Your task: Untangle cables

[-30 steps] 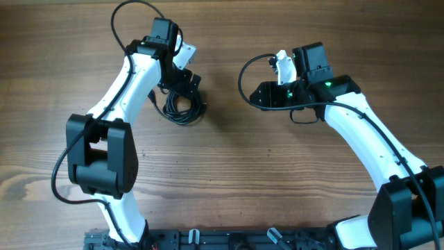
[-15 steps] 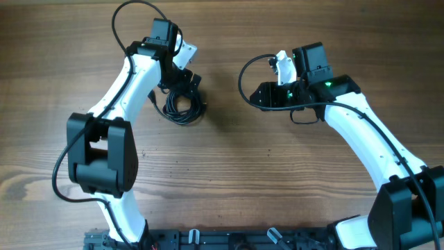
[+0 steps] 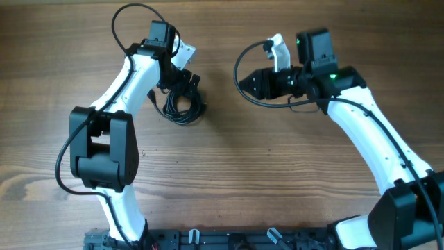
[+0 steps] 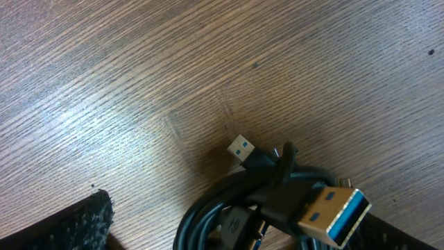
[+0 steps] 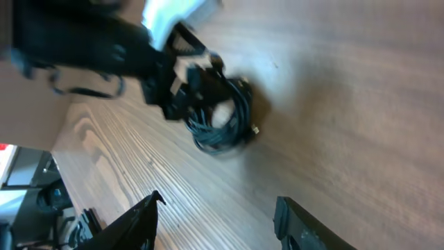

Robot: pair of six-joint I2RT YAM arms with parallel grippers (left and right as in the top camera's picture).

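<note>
Overhead: the knotted black cables [image 3: 182, 105] lie on the tabletop [image 3: 229, 173], their top hidden beneath the left claw [image 3: 186, 83]. The right claw [image 3: 251, 83] is well apart.
Left wrist: the claw is spread, its one pad [image 4: 73, 221] cut off by the frame, with a USB plug [image 4: 333, 212] close up.
Right wrist: the view is blurred, the fingers [image 5: 139, 222] spread.

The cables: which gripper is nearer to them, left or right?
Left. The left gripper is right at the cables; the right gripper is well apart, pointing toward them.

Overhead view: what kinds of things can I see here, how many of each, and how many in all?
White robot arms: 2, the left arm and the right arm
Clump of black cables: 1
Wooden table: 1
Total: 4
</note>
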